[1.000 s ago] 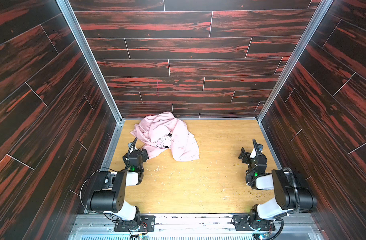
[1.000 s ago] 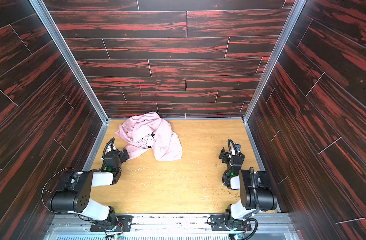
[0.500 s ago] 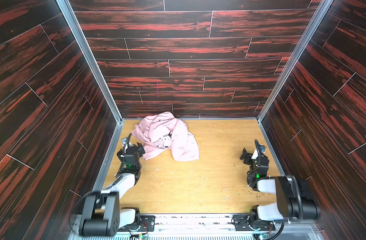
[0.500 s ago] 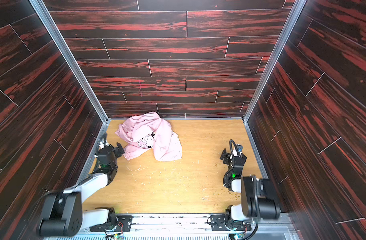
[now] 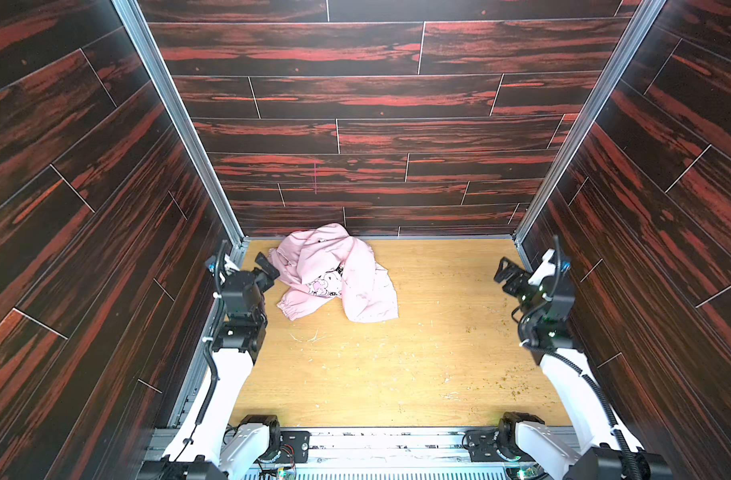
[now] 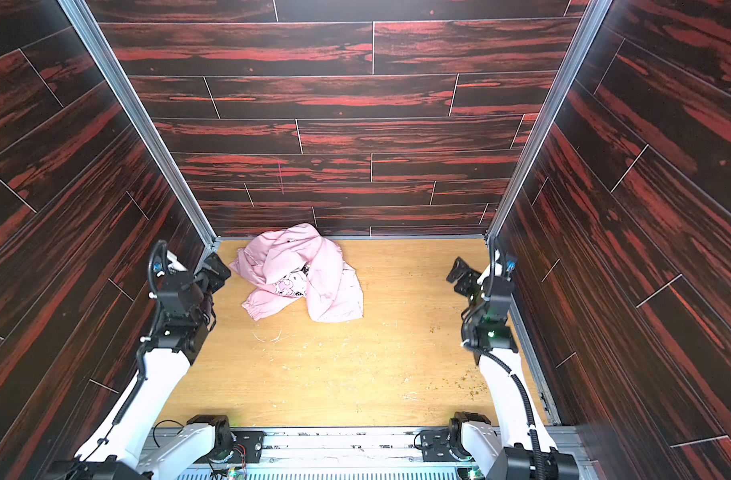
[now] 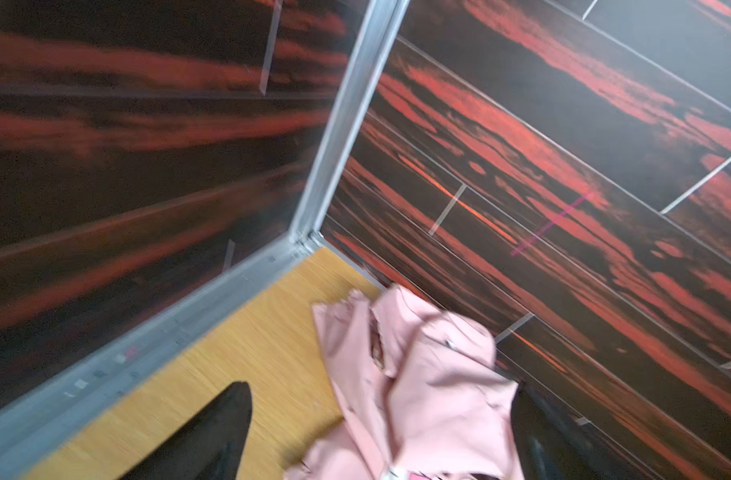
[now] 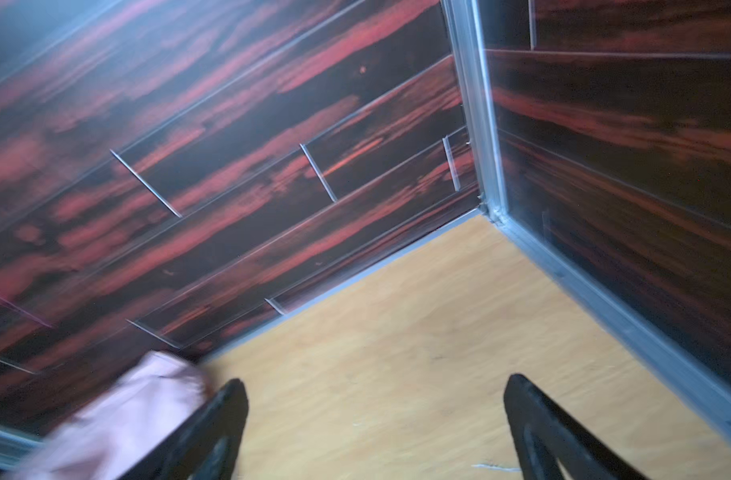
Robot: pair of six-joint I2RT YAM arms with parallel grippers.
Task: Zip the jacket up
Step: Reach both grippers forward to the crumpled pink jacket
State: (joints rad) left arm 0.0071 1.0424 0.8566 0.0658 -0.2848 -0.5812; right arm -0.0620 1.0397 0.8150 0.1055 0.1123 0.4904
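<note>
Around the workspace, dark red wood-grain wall panels (image 5: 376,95) are seen on three sides, joined by aluminium corner posts (image 5: 177,124). Between them a light wooden tabletop (image 5: 376,374) is enclosed, scuffed and speckled with small crumbs (image 5: 509,380). The jacket (image 5: 355,266) is found crumpled in a heap at the far left of the tabletop, close against the back wall. The left gripper (image 5: 266,272) is raised at the far left, clear of the jacket, with its jaws spread wide and nothing gripped. The right gripper (image 5: 506,274) is raised at the far right, well apart from the jacket, its jaws likewise parted and empty. A gathered cuff (image 5: 291,309) is turned toward the near side, and a black-and-white cartoon print (image 5: 326,286) is shown at the heap's middle.
</note>
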